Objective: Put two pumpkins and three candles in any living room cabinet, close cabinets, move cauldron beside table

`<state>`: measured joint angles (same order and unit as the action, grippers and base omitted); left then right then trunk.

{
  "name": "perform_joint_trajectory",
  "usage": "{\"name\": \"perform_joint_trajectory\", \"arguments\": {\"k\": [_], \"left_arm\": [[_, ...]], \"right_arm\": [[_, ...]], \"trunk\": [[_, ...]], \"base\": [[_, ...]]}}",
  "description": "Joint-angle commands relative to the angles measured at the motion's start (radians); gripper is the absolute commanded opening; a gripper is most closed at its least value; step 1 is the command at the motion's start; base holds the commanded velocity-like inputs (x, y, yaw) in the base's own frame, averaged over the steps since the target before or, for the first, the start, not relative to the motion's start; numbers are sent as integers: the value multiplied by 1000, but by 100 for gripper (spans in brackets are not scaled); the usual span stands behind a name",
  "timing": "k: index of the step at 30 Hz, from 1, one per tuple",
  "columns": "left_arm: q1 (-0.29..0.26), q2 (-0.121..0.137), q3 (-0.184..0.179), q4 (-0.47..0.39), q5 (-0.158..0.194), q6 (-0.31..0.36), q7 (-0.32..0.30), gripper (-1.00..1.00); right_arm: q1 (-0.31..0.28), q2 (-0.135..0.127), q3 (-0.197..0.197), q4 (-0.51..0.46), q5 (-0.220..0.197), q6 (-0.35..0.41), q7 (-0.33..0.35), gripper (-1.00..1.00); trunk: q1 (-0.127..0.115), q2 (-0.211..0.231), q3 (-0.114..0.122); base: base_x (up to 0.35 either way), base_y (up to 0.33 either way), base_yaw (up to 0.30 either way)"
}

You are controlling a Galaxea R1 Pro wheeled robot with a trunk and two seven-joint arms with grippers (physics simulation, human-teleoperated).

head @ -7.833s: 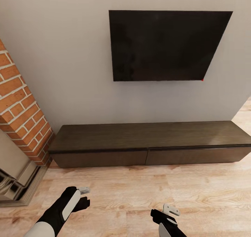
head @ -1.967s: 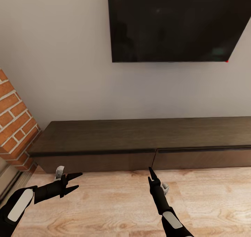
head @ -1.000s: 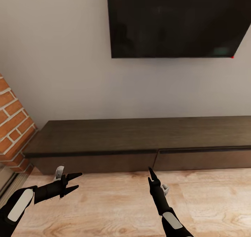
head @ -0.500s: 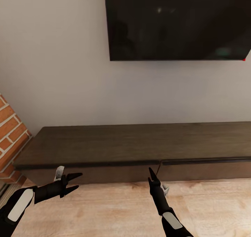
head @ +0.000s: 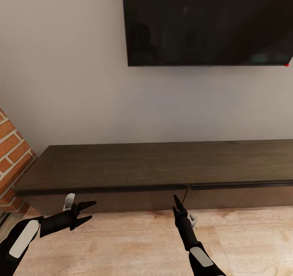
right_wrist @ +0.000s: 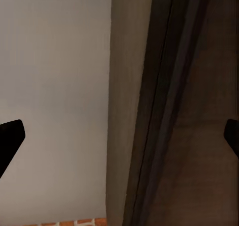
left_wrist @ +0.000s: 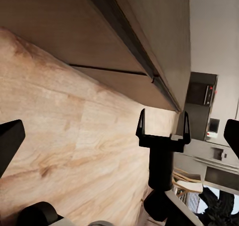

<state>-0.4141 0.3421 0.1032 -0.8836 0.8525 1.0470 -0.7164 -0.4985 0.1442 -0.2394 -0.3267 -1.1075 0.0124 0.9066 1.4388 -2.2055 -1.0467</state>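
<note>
The cabinet (head: 154,166) is a long low dark-brown unit against the wall, with both wide drawer fronts shut. My left gripper (head: 88,211) hovers open over the floor just before the left drawer front, empty. My right gripper (head: 178,203) points at the seam between the two drawers; in the left wrist view the right gripper (left_wrist: 163,126) stands open and empty. The right wrist view looks along the cabinet (right_wrist: 174,111), top edge and front. In the left wrist view the cabinet (left_wrist: 74,26) front runs past. Pumpkins, candles, cauldron and table are out of view.
A black TV (head: 207,24) hangs on the grey wall above the unit. A brick column (head: 10,154) stands at the left end. Pale wood floor (head: 130,243) lies under both arms. Far off, the left wrist view catches kitchen appliances (left_wrist: 201,94).
The whole view has shifted: the cabinet looms closer and the brick column has slid left, so the camera moved. Both arms, low at first, now hold one raised forward pose.
</note>
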Motion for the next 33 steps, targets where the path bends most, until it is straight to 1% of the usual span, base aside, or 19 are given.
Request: {"name": "perform_joint_trajectory", "arguments": {"k": [1, 33], "left_arm": [[0, 0, 0, 0, 1, 0, 0, 100], [0, 0, 0, 0, 0, 0, 0, 100]], "right_arm": [[0, 0, 0, 0, 0, 0, 0, 100], [0, 0, 0, 0, 1, -5, 0, 100]], "trunk": [[4, -7, -3], [127, -231, -103]], "base": [[0, 0, 0], [0, 0, 0]]}}
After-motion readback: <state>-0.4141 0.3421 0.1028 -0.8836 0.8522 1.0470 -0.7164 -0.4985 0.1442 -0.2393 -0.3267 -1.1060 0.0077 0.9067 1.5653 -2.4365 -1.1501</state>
